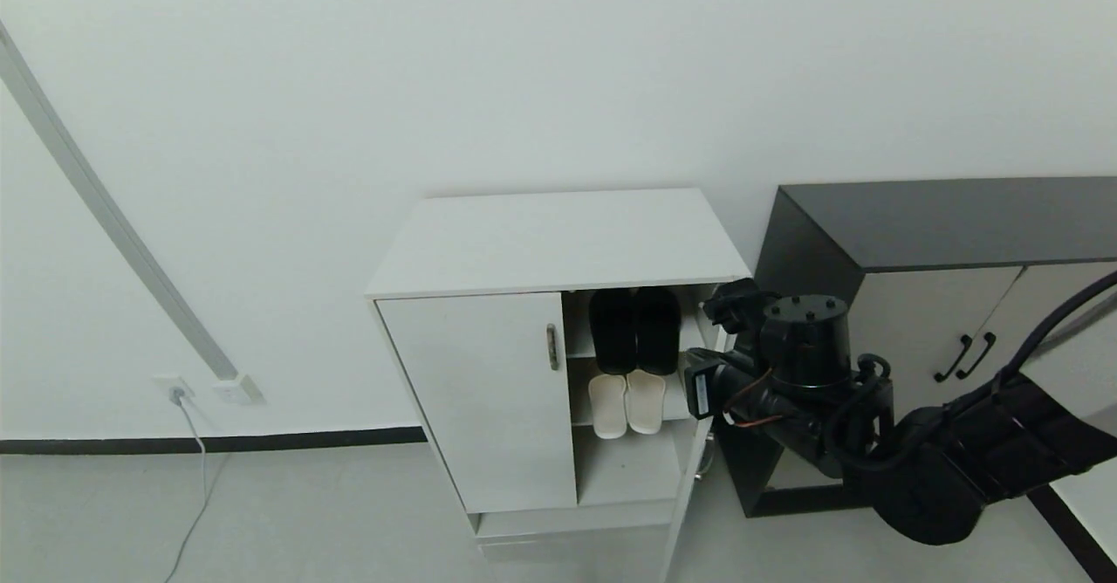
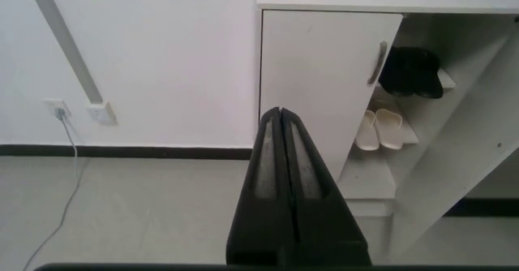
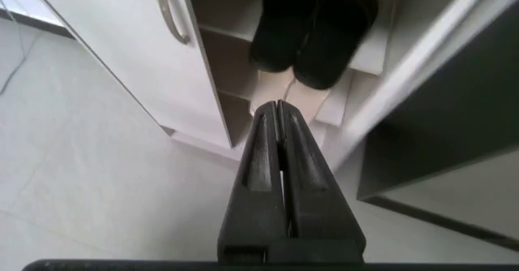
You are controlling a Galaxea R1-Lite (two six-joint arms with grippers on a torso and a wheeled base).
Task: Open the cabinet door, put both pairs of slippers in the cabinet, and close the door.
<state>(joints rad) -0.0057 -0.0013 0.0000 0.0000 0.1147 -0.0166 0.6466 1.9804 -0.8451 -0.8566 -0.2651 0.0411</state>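
The white cabinet (image 1: 558, 238) has its left door (image 1: 480, 400) closed and its right door (image 1: 694, 469) swung open, seen edge-on. A black pair of slippers (image 1: 634, 328) lies on the upper shelf and a white pair (image 1: 626, 402) on the shelf below. My right gripper (image 1: 722, 305) is shut and empty, at the top of the open door's edge. In the right wrist view its tip (image 3: 279, 107) is in front of the black pair (image 3: 316, 27) and white pair (image 3: 272, 84). My left gripper (image 2: 280, 113) is shut and empty, back from the cabinet, facing the closed door (image 2: 324, 76).
A dark sideboard (image 1: 942, 216) stands close to the right of the cabinet, just behind the open door. A wall socket with a hanging cable (image 1: 179, 388) is at the left, under a slanted wall conduit (image 1: 105, 208). Grey floor (image 1: 305, 513) lies open on the left.
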